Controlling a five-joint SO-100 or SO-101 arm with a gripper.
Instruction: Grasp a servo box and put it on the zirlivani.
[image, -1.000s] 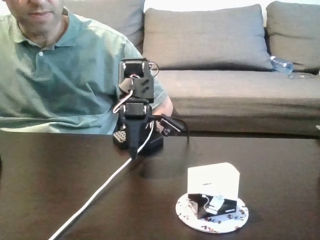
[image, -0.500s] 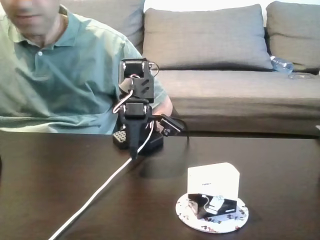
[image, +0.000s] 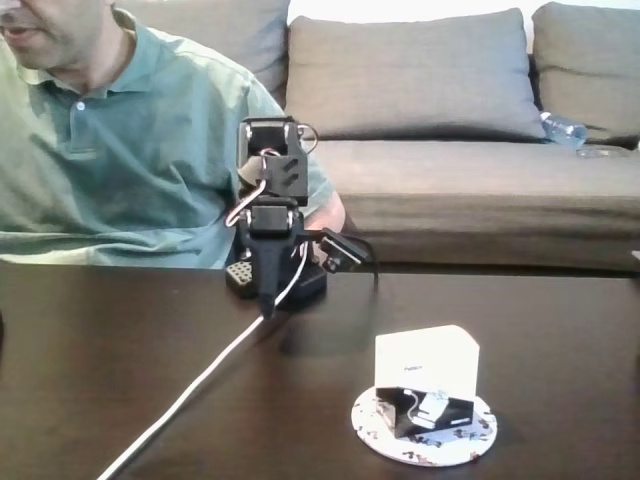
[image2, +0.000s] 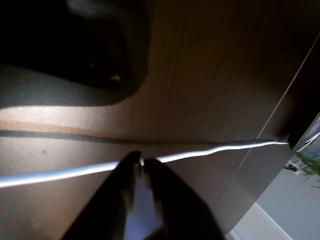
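Nothing moved: servo box (image: 427, 365) on zirlivani (image: 424, 430), well apart from jaws.

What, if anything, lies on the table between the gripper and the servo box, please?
In the fixed view, bare dark table separates the gripper from the servo box; the white cable runs off the other way.

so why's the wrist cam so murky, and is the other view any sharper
Wrist view: dim and soft, the gripper a dark out-of-focus silhouette, with the white cable glaring bright across the brown table. Fixed view: evenly lit and sharper, the servo box on the zirlivani reads clearly, though its white top looks slightly washed out.
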